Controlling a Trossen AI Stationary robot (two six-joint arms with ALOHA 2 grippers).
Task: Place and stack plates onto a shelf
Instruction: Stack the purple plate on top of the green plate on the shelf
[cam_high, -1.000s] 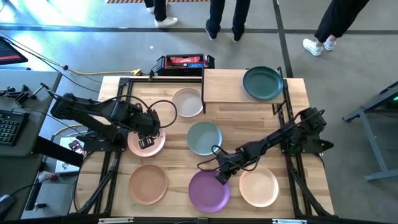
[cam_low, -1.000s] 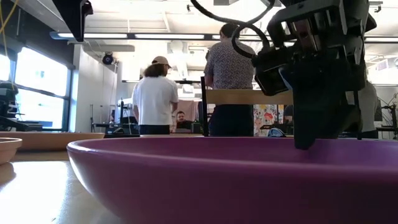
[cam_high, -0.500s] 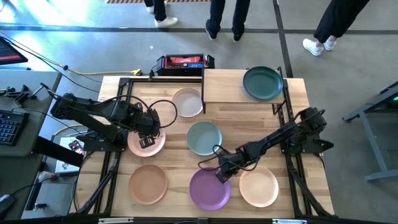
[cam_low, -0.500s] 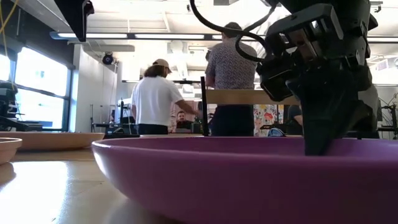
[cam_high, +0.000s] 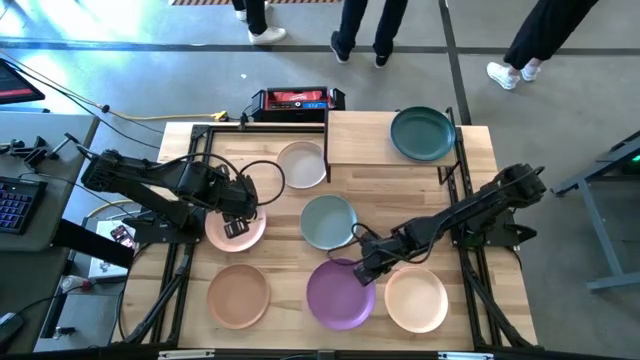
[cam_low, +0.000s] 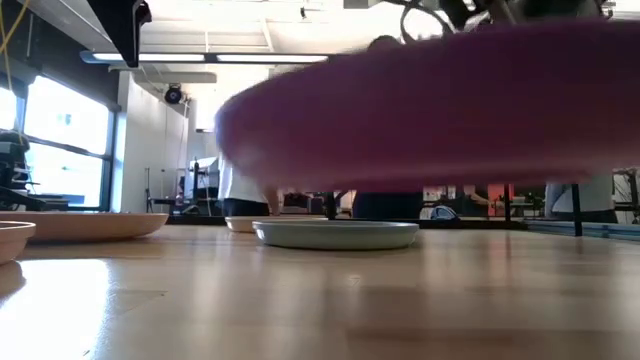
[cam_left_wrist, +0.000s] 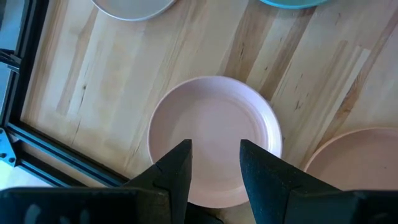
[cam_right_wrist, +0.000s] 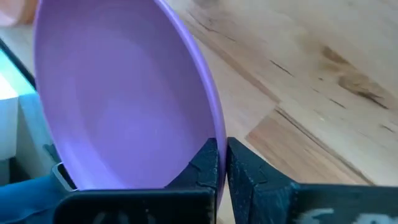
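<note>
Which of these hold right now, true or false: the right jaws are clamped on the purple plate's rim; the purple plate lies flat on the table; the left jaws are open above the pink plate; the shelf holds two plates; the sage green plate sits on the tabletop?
1. The right gripper has its jaws shut on the rim of the purple plate. True.
2. The purple plate lies flat on the table. False: the low view shows it lifted clear of the tabletop.
3. The left gripper has its jaws open above the pink plate. True.
4. The shelf holds two plates. False: only the dark teal plate is on it.
5. The sage green plate sits on the tabletop. True.
</note>
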